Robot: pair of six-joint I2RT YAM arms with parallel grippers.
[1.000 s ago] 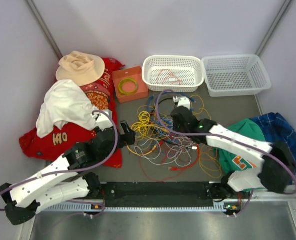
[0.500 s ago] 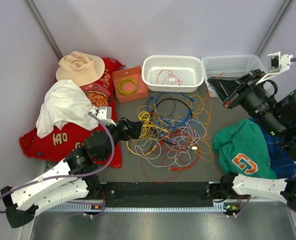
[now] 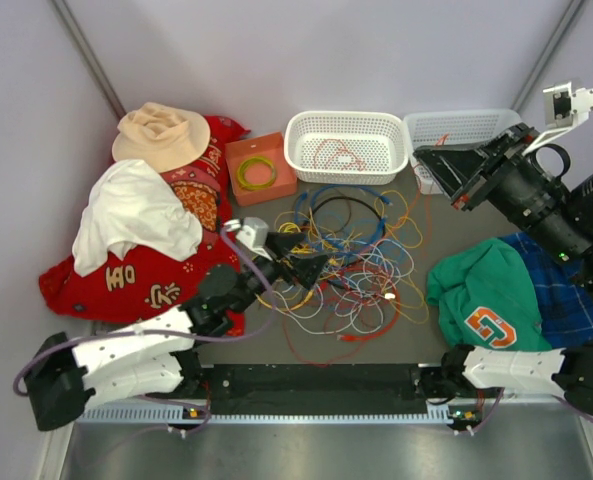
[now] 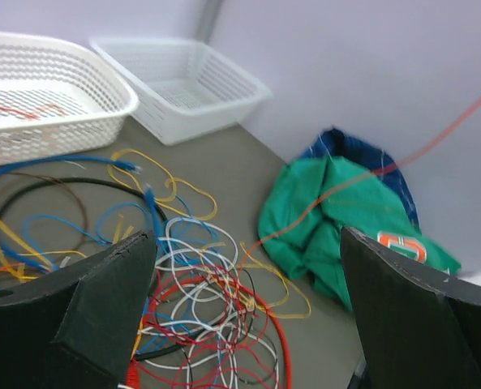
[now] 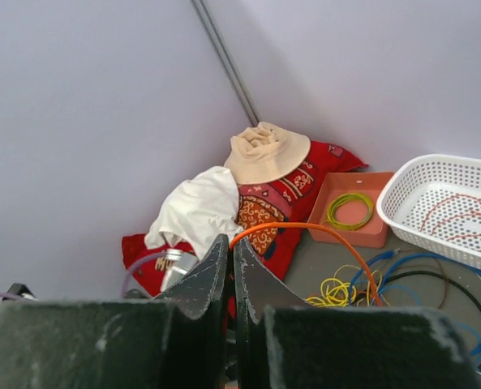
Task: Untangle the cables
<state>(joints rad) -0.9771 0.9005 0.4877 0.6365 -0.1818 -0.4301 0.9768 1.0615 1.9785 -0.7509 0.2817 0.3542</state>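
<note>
We see the left gripper [image 3: 298, 256] spread wide above the cables [image 3: 361, 262], which are heaped on the table [image 3: 476, 215]. The right gripper [image 5: 230, 243], held high, clamps one orange cable [image 5: 305, 226].

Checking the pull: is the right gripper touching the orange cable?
Touching. The right wrist view shows the orange cable pinched in the shut right gripper.

We see plain pale lavender walls [image 3: 306, 50] closing in three sides, left, back and right. Thin metal struts run down the two back corners, one at upper left [image 3: 91, 55], one at upper right [image 3: 556, 40]. The tabletop [image 4: 248, 162] is flat matte grey. Along the bottom of the top view we find a black rail [image 3: 316, 380], then a brushed metal sheet [image 3: 316, 455]. The light is soft and even.
</note>
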